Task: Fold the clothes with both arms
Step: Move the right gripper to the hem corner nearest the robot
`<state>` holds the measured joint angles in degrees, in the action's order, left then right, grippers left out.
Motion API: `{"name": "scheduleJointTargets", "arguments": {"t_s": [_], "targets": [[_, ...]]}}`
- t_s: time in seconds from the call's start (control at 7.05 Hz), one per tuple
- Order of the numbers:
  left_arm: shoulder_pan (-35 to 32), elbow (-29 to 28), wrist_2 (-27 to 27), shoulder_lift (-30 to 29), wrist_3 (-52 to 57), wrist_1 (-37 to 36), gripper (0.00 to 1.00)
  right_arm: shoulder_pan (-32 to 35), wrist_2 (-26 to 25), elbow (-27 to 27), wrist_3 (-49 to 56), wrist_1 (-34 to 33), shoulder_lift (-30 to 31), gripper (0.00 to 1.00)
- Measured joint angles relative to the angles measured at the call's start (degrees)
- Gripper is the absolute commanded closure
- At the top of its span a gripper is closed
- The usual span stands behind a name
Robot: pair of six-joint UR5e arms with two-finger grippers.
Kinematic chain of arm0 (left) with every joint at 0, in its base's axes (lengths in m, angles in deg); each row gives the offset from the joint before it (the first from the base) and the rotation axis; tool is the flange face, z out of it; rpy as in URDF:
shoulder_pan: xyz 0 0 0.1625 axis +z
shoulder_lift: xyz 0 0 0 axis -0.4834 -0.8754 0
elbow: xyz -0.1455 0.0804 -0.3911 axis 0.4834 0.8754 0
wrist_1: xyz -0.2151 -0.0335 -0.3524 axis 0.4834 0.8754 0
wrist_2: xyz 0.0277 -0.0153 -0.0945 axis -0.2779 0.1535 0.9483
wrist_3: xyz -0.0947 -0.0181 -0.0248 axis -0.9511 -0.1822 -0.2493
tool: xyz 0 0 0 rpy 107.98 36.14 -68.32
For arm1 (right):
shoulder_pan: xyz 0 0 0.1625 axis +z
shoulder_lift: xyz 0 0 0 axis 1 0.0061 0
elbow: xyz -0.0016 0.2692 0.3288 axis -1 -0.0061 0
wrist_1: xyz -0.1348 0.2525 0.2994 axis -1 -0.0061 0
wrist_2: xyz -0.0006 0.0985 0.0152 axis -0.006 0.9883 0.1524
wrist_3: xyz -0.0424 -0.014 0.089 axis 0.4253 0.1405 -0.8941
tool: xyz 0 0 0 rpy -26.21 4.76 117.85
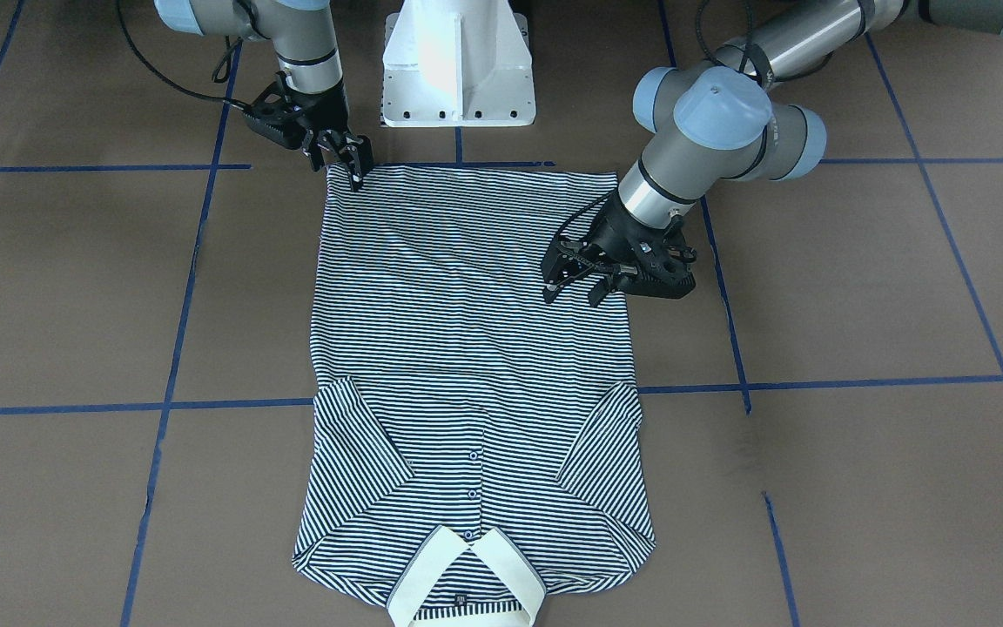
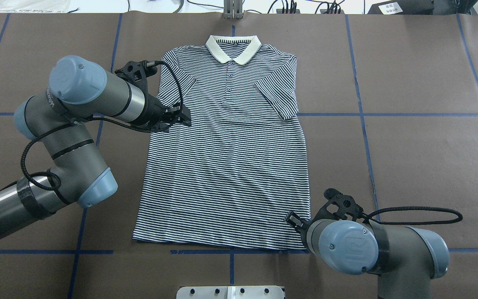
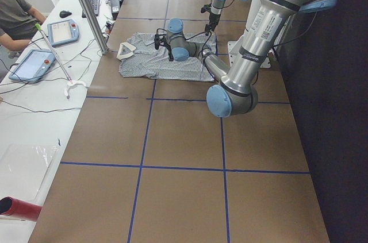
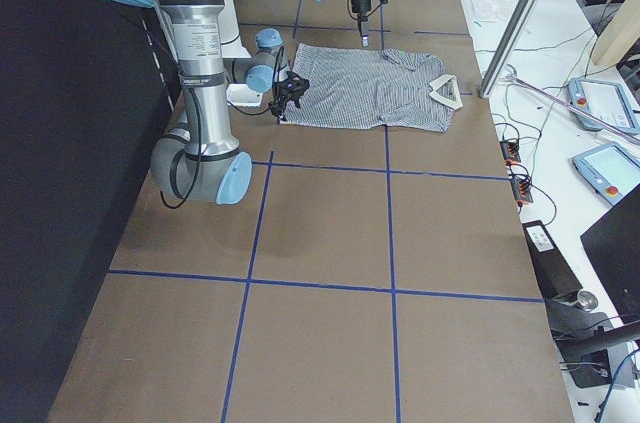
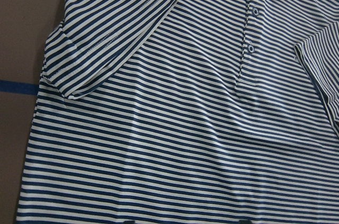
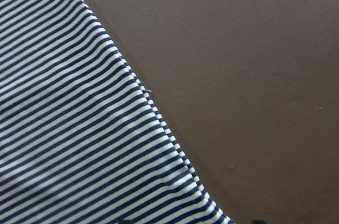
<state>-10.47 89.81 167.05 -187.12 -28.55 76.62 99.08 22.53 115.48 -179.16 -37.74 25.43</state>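
Polo shirt (image 2: 226,153) lies flat on the table (image 2: 409,166), front up, sleeves folded in. Right claw (image 1: 346,165) is parted, with the hem corner right under its tips, likely set to pinch it. Left claw (image 1: 571,294) is parted too, empty, with the shirt's side edge just below it, probably lining up a matching grip for the fold.

Shirt (image 2: 226,166) on table (image 2: 409,158), collar (image 2: 233,47) far; left end effector (image 2: 183,118) over left edge, right end effector (image 2: 293,219) at near corner.
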Motion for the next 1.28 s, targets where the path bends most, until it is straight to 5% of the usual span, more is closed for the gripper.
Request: {"name": "scheduleJointTargets", "arguments": {"t_s": [0.43,0.85,1.28], "targets": [[0.0,0.0,0.0,0.0,0.0,0.0,0.27,-0.9,0.0,-0.4,-0.7,0.0,0.8,0.47],[0.0,0.1,0.0,0.0,-0.1,0.0,0.27,-1.2,0.1,-0.4,-0.9,0.0,1.3,0.96],[-0.1,0.5,-0.1,0.1,-0.2,-0.1,0.24,-1.6,0.2,-0.3,-1.1,0.0,1.4,1.00]]}}
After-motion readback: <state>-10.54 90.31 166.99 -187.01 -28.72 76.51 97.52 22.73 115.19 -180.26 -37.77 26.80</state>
